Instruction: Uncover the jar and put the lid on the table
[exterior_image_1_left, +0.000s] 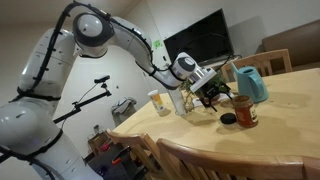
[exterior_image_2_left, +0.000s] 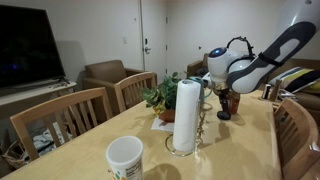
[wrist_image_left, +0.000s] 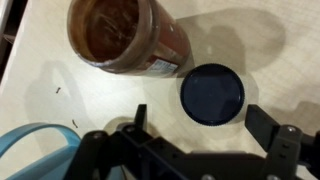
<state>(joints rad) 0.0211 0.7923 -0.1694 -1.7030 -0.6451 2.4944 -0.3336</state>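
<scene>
Your claw is hovering wide open, empty, over the lid; jar standing at eleven o'clock, teal pitcher at eight.

jar: open, upright | lid: dark, flat on table, just beside jar

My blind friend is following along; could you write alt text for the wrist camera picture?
Seen from above, an uncapped jar of reddish-brown contents stands on a tan table, its dark round lid lying flat beside it. The robot's open, empty claw shows at the bottom edge, straddling the lid.
</scene>
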